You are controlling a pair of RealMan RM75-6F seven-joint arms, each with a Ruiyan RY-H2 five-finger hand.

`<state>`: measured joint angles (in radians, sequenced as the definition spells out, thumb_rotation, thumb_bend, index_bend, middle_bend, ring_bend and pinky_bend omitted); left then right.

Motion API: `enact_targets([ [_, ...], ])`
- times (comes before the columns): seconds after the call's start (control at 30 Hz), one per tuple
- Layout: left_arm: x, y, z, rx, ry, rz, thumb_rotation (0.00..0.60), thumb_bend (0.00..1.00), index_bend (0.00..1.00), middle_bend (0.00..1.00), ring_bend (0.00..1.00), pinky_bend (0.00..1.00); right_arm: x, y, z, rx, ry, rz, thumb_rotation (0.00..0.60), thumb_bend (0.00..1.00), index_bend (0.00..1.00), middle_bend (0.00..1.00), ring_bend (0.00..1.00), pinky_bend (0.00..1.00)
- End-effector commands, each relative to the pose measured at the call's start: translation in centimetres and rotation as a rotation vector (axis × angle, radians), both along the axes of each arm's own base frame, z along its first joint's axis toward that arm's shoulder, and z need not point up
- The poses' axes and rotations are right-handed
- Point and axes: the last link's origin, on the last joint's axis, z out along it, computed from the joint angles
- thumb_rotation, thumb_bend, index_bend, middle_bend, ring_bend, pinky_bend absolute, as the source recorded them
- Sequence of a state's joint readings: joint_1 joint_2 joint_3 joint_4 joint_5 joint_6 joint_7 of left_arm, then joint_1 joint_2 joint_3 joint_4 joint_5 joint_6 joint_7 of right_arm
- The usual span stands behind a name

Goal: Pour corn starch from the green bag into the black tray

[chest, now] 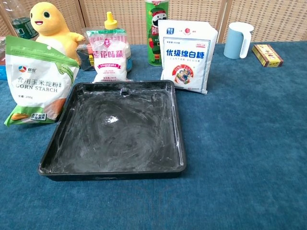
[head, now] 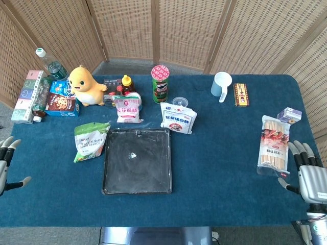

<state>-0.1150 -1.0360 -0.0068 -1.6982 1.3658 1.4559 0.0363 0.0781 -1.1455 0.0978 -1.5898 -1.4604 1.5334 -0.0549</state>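
The corn starch bag point(chest: 36, 81) is white with green edges and an orange patch, beside a black tray point(chest: 72, 158) smeared with white powder. The tablecloth point(chest: 240, 143) is deep blue; the plush toy point(chest: 48, 24) is yellow.
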Motion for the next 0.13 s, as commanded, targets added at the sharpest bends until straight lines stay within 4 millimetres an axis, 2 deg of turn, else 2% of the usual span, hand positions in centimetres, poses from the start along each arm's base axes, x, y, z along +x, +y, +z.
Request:
enact_targets([
  [0.03, -0.30, -0.35, 0.26, 0.002, -0.005, 0.018, 0.600, 0.00, 0.04, 0.00, 0.00, 0.04, 0.32, 0.25, -0.15, -0.039, 0.023, 0.036, 0.600, 0.00, 0.00, 0.00, 0.01, 0.11],
  [0.13, -0.37, -0.42, 0.25, -0.005, -0.010, 0.022, 0.600, 0.00, 0.04, 0.00, 0.00, 0.04, 0.47, 0.40, -0.12, -0.043, 0.025, 0.040, 0.600, 0.00, 0.00, 0.00, 0.01, 0.11],
])
